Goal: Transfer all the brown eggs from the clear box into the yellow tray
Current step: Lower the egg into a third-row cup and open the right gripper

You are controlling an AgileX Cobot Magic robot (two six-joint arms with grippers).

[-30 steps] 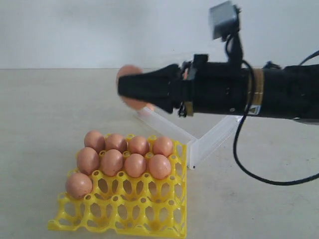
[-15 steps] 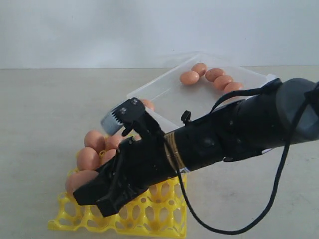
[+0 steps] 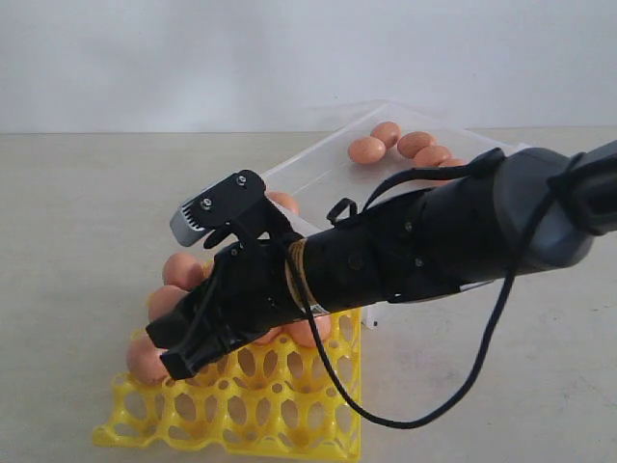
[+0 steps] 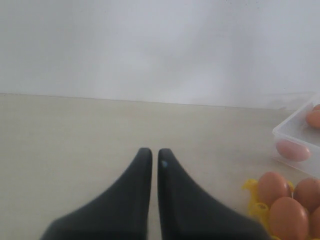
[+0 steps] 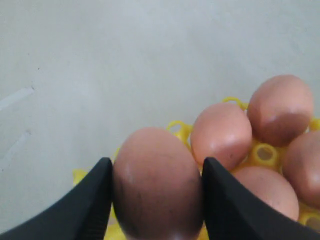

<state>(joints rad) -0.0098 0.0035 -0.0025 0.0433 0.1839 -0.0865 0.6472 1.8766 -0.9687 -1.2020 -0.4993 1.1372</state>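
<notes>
My right gripper (image 5: 156, 161) is shut on a brown egg (image 5: 155, 187), gripped on both sides by the black fingers. In the exterior view this gripper (image 3: 169, 349) hangs low over the left part of the yellow tray (image 3: 289, 420), and the arm hides the held egg. Several brown eggs (image 3: 178, 270) fill the tray's back rows, and one (image 3: 145, 364) sits at the front left. More eggs (image 3: 366, 149) lie in the clear box (image 3: 323, 174) behind. My left gripper (image 4: 154, 152) is shut and empty over bare table.
The right arm (image 3: 434, 241) and its cable stretch across the box's near wall and the tray's right side. The left wrist view shows the tray's corner (image 4: 250, 187) and the box (image 4: 295, 135) off to one side. A pale wall stands behind.
The right arm swung from above the clear box down to the tray's left side, carrying the egg. In the last half second its tips shifted slightly up and back. The grip stayed the same.
</notes>
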